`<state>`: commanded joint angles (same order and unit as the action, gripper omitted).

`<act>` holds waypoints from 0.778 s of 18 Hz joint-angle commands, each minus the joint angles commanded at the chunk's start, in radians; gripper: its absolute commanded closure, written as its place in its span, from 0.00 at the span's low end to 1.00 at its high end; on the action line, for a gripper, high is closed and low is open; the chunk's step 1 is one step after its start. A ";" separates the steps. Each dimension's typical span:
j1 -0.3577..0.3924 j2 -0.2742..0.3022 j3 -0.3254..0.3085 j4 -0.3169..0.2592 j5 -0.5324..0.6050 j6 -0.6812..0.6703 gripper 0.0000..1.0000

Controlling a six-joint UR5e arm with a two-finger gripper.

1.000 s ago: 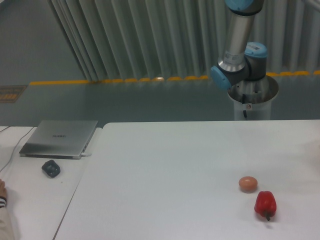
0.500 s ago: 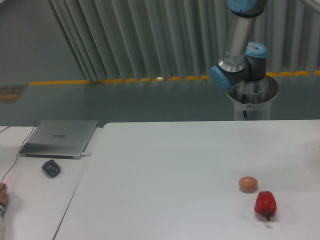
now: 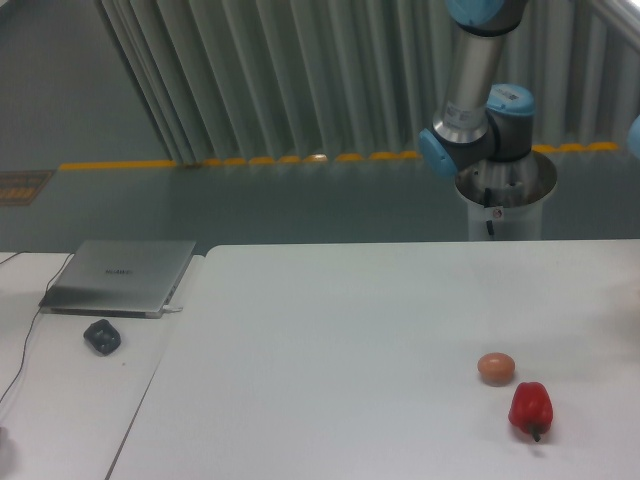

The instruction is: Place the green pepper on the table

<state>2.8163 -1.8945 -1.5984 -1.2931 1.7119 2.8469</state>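
Green pepper and gripper both out of frame, so grip state cannot be told; wide white matte surface (image 3: 330,340) carries only a glossy red bell pepper (image 3: 530,408) and a brownish-orange egg-like ball (image 3: 496,367); judged light, firm-walled, slick-skinned, best pinched across the lobed body.

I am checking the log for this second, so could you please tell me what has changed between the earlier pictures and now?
The robot arm shifted slightly, and a blue part of it has come into view at the right edge. The person's hand at the lower left has withdrawn almost out of view. The red pepper, brown ball, laptop and mouse stayed put. No green pepper is visible.
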 joint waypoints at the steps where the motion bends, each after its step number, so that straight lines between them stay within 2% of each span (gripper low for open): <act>1: 0.005 0.000 -0.002 0.000 0.000 0.015 0.00; 9: 0.002 -0.002 -0.041 0.008 0.009 0.032 0.00; 14: 0.029 -0.006 -0.035 0.011 0.008 0.083 0.00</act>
<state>2.8455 -1.9006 -1.6337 -1.2824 1.7196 2.9299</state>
